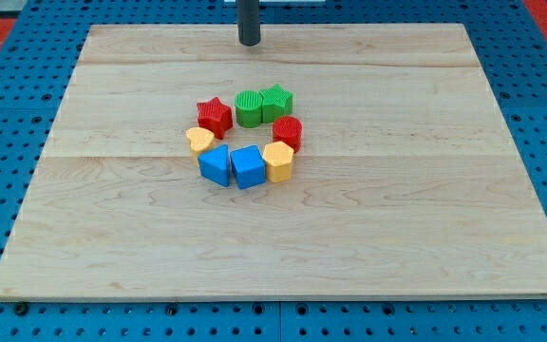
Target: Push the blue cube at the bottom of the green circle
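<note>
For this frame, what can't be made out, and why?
- Camera view: the rod above my tip and the whole arm are cut off by the view's top edge.
- Two blue blocks sit side by side; which is the blue cube is unclear at this size.
- Green circle and green star: touching or apart, too small to tell.

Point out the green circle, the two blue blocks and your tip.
green circle (248,108), camera view, its front side.
left blue block (215,165), camera view, its top face.
right blue block (248,166), camera view, its top face.
my tip (249,43), camera view, the rod's very end.
</note>
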### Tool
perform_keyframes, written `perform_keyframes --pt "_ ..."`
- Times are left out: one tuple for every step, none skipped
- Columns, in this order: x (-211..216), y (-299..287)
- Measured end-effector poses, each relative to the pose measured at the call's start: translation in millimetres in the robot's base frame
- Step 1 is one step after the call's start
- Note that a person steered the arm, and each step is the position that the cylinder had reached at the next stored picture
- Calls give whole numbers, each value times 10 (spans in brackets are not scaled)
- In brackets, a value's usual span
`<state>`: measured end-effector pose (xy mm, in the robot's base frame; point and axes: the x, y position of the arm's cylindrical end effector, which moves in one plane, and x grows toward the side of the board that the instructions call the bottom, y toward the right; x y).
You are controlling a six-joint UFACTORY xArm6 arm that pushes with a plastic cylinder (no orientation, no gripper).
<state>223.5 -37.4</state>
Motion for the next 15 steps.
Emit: perform_keyframes --pt "0 -30" --pt "-38 17" --pt "-10 256" --pt "36 296" --pt "36 292" --pt "277 269" --pt "758 413" --pt "1196 1132" --pt "2112 1287" --pt "2779 1028" --pt "3136 479" --pt "3076 34" --pt "2738 7" --pt "2251 -26" --pt "1940 -30"
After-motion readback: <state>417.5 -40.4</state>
